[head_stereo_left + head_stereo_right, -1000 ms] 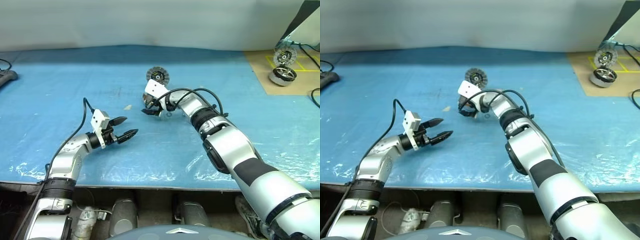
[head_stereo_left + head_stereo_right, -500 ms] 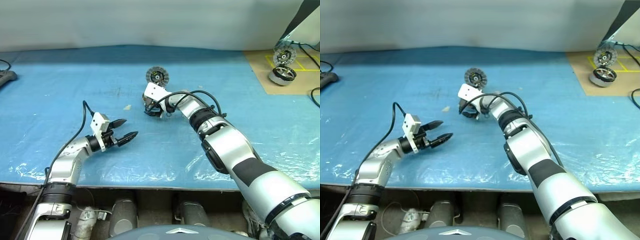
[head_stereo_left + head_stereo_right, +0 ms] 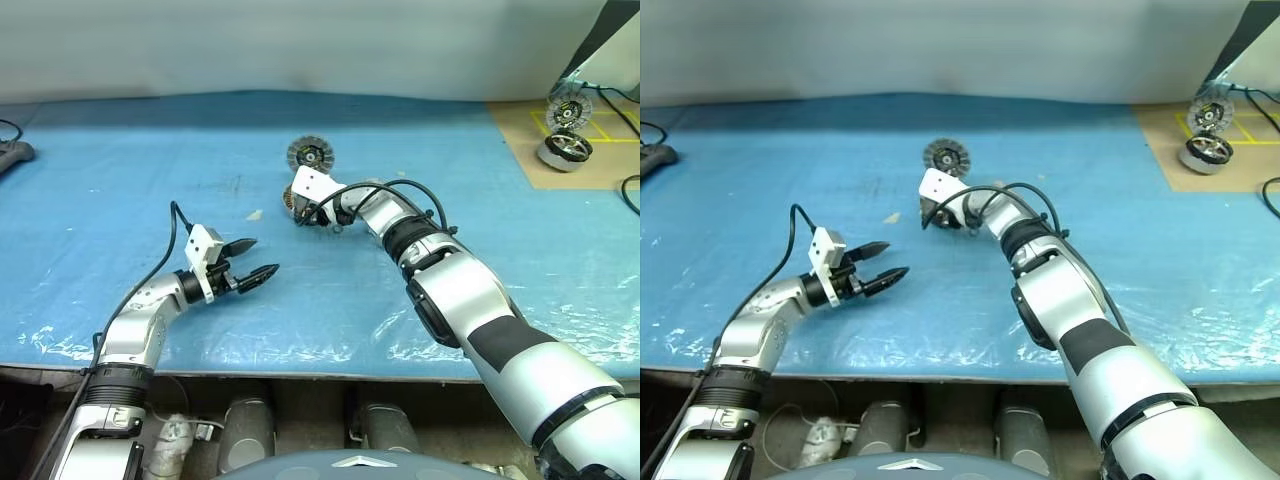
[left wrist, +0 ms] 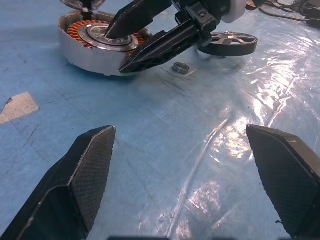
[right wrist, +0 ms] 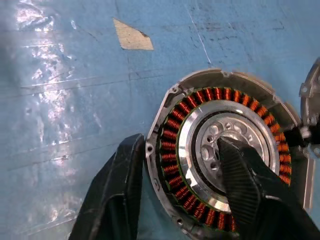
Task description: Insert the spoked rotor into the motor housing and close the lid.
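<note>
Blue plastic sheeting covers the table (image 3: 120,190); no brand, label or legible writing can be made out on any part. Right tool (image 5: 180,195) reaches down over the motor housing (image 5: 220,150), a silver cup with a ring of copper-orange windings: one finger (image 5: 117,195) lies outside the rim, touching or just beside it, and the other finger (image 5: 245,185) rests on the silver centre, so the two straddle the wall; whether they already pinch it cannot be told. Lid (image 3: 310,153), ribbed grey with a dark hub, stands tilted on edge at about 12 o'clock from the housing, just beyond it. Spoked rotor (image 4: 227,42) lies flat on the sheet just beside the housing, with a small metal ring (image 4: 180,67) on the sheet between them. Left tool (image 3: 252,263), released with its fingers spread wide and holding nothing, hovers at about 8 o'clock from the housing, well apart from it. Pale paper scrap (image 3: 256,214) lies between the two tools.
</note>
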`<control>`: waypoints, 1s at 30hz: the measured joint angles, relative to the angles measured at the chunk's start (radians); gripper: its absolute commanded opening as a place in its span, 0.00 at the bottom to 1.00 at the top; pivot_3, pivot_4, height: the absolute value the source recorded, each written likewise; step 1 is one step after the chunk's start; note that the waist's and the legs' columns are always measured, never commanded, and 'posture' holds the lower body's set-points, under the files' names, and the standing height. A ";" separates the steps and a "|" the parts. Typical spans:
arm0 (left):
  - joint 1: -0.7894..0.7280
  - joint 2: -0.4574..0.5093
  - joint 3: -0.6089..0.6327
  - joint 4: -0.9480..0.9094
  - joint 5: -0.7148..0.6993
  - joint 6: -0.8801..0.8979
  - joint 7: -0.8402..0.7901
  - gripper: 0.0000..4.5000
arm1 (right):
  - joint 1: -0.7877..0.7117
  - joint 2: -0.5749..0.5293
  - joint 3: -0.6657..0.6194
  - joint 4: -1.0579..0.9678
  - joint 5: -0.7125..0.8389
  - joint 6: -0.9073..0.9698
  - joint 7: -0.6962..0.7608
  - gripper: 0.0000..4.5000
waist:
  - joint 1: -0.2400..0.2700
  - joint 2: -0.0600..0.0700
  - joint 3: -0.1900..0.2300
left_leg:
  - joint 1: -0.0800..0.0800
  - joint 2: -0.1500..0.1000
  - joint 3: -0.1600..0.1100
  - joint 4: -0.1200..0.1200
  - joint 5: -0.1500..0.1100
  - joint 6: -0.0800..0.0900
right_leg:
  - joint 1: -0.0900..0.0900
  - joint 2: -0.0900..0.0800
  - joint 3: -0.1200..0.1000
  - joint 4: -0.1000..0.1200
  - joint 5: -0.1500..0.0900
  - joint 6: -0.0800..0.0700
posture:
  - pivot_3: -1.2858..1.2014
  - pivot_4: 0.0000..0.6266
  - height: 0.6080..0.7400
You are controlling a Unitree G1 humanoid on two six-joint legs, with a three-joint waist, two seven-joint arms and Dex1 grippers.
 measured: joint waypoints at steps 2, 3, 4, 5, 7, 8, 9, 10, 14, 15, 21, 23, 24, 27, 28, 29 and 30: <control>-0.009 0.001 0.001 0.000 -0.002 0.000 -0.002 1.00 | 0.001 -0.002 0.002 0.000 -0.004 -0.004 0.002 0.43 | 0.001 0.000 0.000 | 0.000 0.000 0.000 0.001 0.000 0.000 | 0.000 0.000 0.000 0.001 0.000 0.000 | 0.52 0.24 1.00; -0.011 0.001 0.001 0.000 -0.002 0.000 -0.004 1.00 | 0.001 -0.005 0.002 -0.001 -0.004 -0.008 0.010 0.43 | 0.001 0.000 0.000 | 0.000 0.000 0.000 0.001 0.000 0.000 | 0.000 0.000 0.000 0.001 0.000 0.000 | 0.52 0.24 1.00; -0.012 0.002 0.002 0.000 -0.003 0.000 -0.005 1.00 | 0.002 -0.010 0.002 -0.003 -0.004 -0.013 0.024 0.43 | 0.002 0.000 0.000 | 0.000 0.000 0.000 0.001 0.000 0.000 | 0.000 0.000 0.000 0.001 0.000 0.000 | 0.52 0.24 1.00; -0.012 0.004 0.003 0.000 -0.003 0.000 -0.007 1.00 | 0.005 -0.017 0.002 -0.012 -0.004 -0.021 0.047 0.43 | 0.002 0.000 0.000 | 0.000 0.000 0.000 0.001 0.000 0.000 | 0.000 0.000 0.000 0.000 0.000 0.000 | 0.52 0.24 1.00; -0.013 0.008 0.006 0.003 -0.002 -0.003 -0.007 1.00 | 0.029 -0.040 0.011 -0.056 -0.003 -0.047 0.123 0.43 | 0.003 0.000 0.000 | -0.001 0.000 0.000 0.001 0.000 0.000 | 0.000 0.000 0.000 0.000 0.000 0.000 | 0.52 0.24 1.00; -0.013 0.009 0.009 0.005 -0.002 -0.006 -0.007 1.00 | 0.061 -0.061 0.023 -0.113 -0.003 -0.071 0.184 0.43 | 0.003 0.000 0.000 | -0.001 0.000 0.000 0.001 0.000 0.000 | 0.000 0.000 0.000 -0.001 0.000 0.000 | 0.52 0.24 1.00; -0.013 0.013 0.013 0.010 -0.001 -0.011 -0.006 1.00 | 0.096 -0.078 0.033 -0.168 0.001 -0.091 0.241 0.43 | 0.003 0.000 0.000 | -0.001 0.000 0.000 0.001 0.001 0.002 | 0.000 0.000 0.000 -0.001 0.000 0.000 | 0.52 0.24 1.00; -0.012 0.020 0.019 0.014 0.000 -0.013 -0.006 1.00 | 0.122 -0.089 0.040 -0.216 0.006 -0.101 0.283 0.43 | 0.003 0.000 0.000 | -0.001 0.000 0.000 0.001 0.001 0.003 | 0.000 0.000 0.000 -0.001 0.000 0.000 | 0.52 0.24 1.00; -0.014 0.026 0.028 0.016 0.000 -0.017 -0.008 1.00 | 0.290 -0.150 0.072 -0.563 0.035 -0.015 0.435 0.43 | 0.003 0.000 0.000 | -0.001 0.000 0.000 0.001 0.001 0.004 | 0.001 0.000 0.000 -0.001 0.000 0.000 | 0.52 0.24 1.00; -0.013 0.026 0.028 0.016 0.000 -0.016 -0.009 1.00 | 0.319 -0.156 0.078 -0.628 0.046 0.025 0.461 0.43 | 0.003 0.000 0.000 | 0.000 0.000 0.000 0.001 0.001 0.004 | 0.001 0.000 0.000 -0.001 0.000 0.000 | 0.52 0.24 1.00; -0.008 0.023 0.021 0.009 0.000 -0.004 -0.017 1.00 | 0.463 -0.232 0.123 -0.952 0.056 0.209 0.535 0.43 | 0.007 0.000 0.000 | 0.003 0.000 0.000 0.002 0.000 0.001 | 0.005 0.000 0.000 -0.002 0.000 0.000 | 0.52 0.24 1.00; -0.008 0.023 0.017 0.009 0.000 0.001 -0.019 1.00 | 0.488 -0.249 0.129 -1.022 0.066 0.272 0.550 0.43 | 0.008 0.000 0.000 | 0.006 0.000 0.000 0.001 -0.001 0.001 | 0.008 0.000 0.000 -0.002 0.000 0.000 | 0.52 0.24 1.00; -0.007 0.023 0.015 0.009 0.000 0.004 -0.022 1.00 | 0.495 -0.253 0.132 -1.041 0.068 0.293 0.554 0.43 | 0.008 0.000 0.000 | 0.008 0.000 0.000 0.001 -0.001 0.001 | 0.010 0.000 0.000 -0.003 0.000 0.000 | 0.52 0.24 1.00; -0.008 0.023 0.006 0.009 0.000 0.006 -0.026 1.00 | 0.505 -0.256 0.142 -1.057 0.069 0.289 0.538 0.59 | 0.008 0.000 0.000 | 0.010 0.000 0.000 -0.001 -0.001 0.000 | 0.012 0.000 0.000 -0.004 0.000 0.000 | 0.52 0.24 1.00; -0.011 0.023 0.002 0.009 0.000 0.006 -0.026 1.00 | 0.509 -0.256 0.148 -1.055 0.070 0.273 0.524 0.65 | 0.007 0.000 0.000 | 0.010 0.000 0.000 -0.001 0.000 0.000 | 0.012 0.000 0.001 -0.004 0.000 0.000 | 0.52 0.24 1.00; -0.015 0.023 -0.001 0.010 0.000 0.007 -0.026 1.00 | 0.513 -0.254 0.151 -1.052 0.070 0.264 0.514 0.72 | 0.007 0.000 0.000 | 0.010 0.000 0.000 -0.002 0.000 0.000 | 0.011 0.000 0.001 -0.004 0.000 0.000 | 0.52 0.24 1.00; -0.021 0.023 -0.003 0.010 0.000 0.007 -0.026 1.00 | 0.513 -0.252 0.153 -1.050 0.072 0.262 0.506 0.80 | 0.007 0.000 0.000 | 0.010 -0.001 0.000 -0.002 0.000 0.000 | 0.011 0.000 0.001 -0.004 0.000 0.000 | 0.52 0.24 1.00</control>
